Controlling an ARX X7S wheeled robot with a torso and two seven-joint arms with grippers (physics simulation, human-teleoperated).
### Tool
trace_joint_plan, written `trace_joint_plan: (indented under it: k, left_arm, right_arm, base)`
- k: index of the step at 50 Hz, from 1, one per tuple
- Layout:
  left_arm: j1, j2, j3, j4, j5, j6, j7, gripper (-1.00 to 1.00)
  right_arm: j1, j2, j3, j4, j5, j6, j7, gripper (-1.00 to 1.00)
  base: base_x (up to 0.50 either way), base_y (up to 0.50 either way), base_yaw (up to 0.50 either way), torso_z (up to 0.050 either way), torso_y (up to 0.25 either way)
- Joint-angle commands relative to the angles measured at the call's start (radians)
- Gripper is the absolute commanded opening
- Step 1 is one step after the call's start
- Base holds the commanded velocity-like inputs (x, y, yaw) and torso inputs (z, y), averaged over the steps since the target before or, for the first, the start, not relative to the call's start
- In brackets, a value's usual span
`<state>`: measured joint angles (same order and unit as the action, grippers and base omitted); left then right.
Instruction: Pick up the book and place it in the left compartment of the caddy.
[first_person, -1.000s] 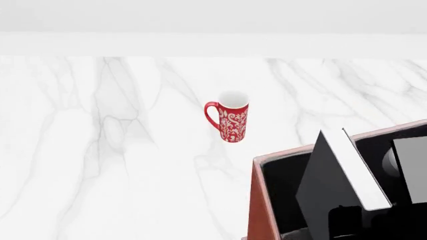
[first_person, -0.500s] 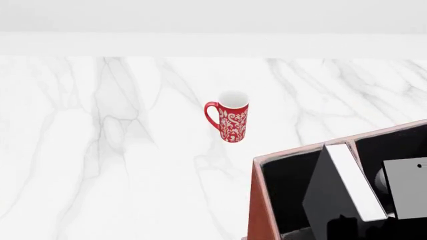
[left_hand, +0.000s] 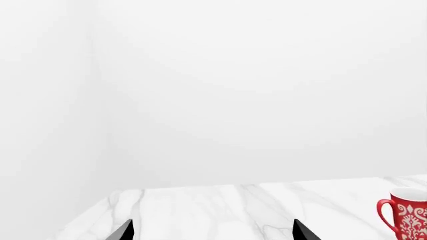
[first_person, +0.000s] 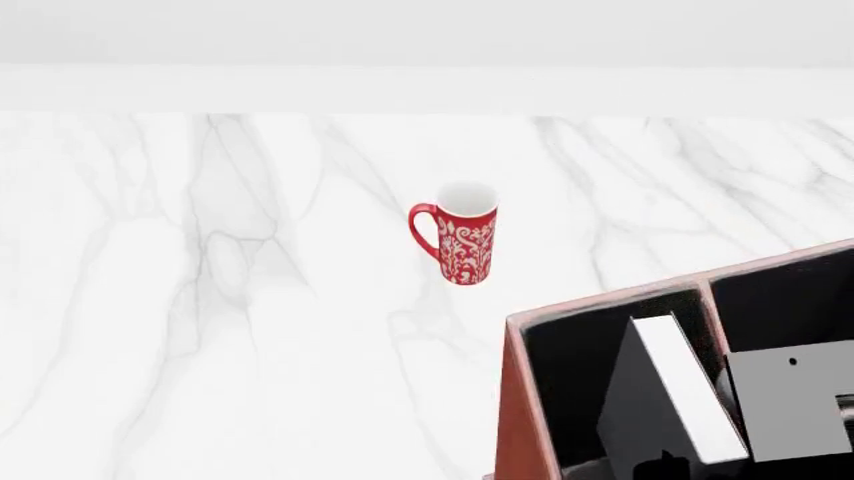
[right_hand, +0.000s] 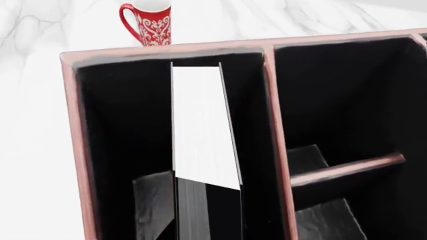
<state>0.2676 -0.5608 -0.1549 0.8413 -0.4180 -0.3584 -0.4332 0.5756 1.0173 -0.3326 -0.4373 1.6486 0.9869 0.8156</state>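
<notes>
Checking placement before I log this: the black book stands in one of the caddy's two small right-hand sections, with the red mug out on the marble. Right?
Not quite. The book stands in the long left compartment of the caddy, not a small right-hand section; the right wrist view shows this, with those sections beyond the divider holding no book. The mug is indeed out on the marble.

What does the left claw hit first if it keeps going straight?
Likely nothing close. The left claw points out over bare marble table toward the white wall. The mug stands off to one side of that line. Depth is unclear.
</notes>
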Motion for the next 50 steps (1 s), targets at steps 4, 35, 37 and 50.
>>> trace_joint_plan:
  k: [4, 35, 37, 50]
  left_arm:
    - [-0.001, -0.002, 0.002, -0.003, 0.0, 0.002, -0.002, 1.0]
    - [0.002, -0.004, 0.0, -0.002, -0.005, 0.007, -0.008, 1.0]
    - [0.002, -0.004, -0.001, -0.002, -0.006, 0.007, -0.008, 1.0]
    - [0.002, -0.006, 0.002, -0.001, -0.006, 0.007, -0.011, 1.0]
  right_arm:
    - [0.008, -0.04, -0.021, 0.042, -0.135, 0.004, -0.058, -1.0]
    - [-0.037, -0.065, -0.066, 0.05, -0.236, -0.027, -0.119, -1.0]
    - [-0.039, -0.066, -0.065, 0.05, -0.23, -0.027, -0.117, -1.0]
    - [-0.048, -0.076, -0.085, 0.058, -0.267, -0.035, -0.129, -1.0]
  base:
    - [0.0, 0.0, 0.0, 0.0, 0.0]
    - [0.0, 0.0, 0.0, 0.0, 0.001]
    - [0.0, 0.0, 0.0, 0.0, 0.0]
    - [0.0, 0.0, 0.0, 0.001, 0.002]
